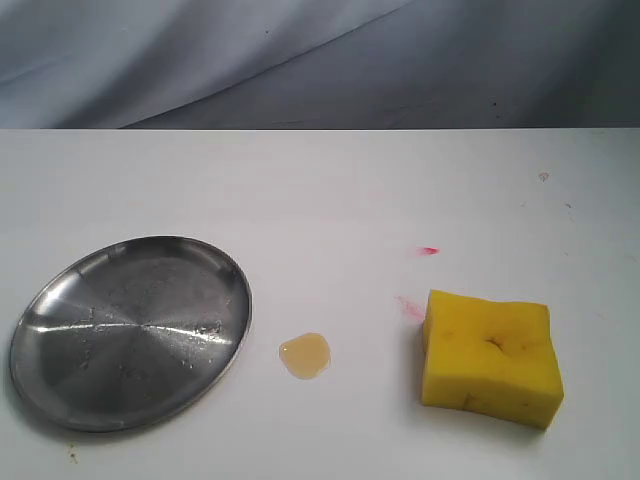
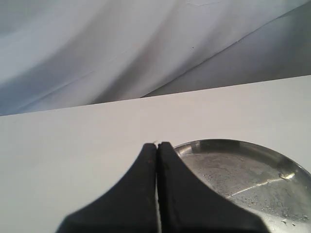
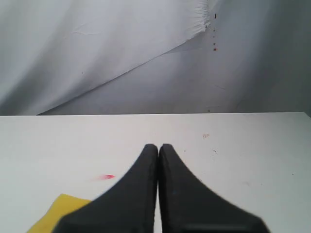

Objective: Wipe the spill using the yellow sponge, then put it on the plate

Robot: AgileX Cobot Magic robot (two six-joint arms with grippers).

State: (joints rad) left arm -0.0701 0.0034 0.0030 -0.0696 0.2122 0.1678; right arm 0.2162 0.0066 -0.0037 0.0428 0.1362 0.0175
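Note:
The yellow sponge [image 1: 490, 357] lies flat on the white table at the front right, a dent in its top face. Left of it sits the spill [image 1: 305, 355], a small amber puddle. The steel plate [image 1: 60, 300] rests at the front left, with nothing on it. Neither gripper shows in the exterior view. In the left wrist view my left gripper [image 2: 157, 144] is shut on nothing, above the table beside the plate's rim [image 2: 233, 143]. In the right wrist view my right gripper [image 3: 158, 145] is likewise shut and holds nothing, with a corner of the sponge [image 3: 51, 213] beside it.
Thin red-pink smears [image 1: 428, 250] mark the table behind the sponge, one also seen as a red smear [image 3: 104, 177] in the right wrist view. A grey cloth backdrop [image 1: 320, 60] hangs beyond the table's far edge.

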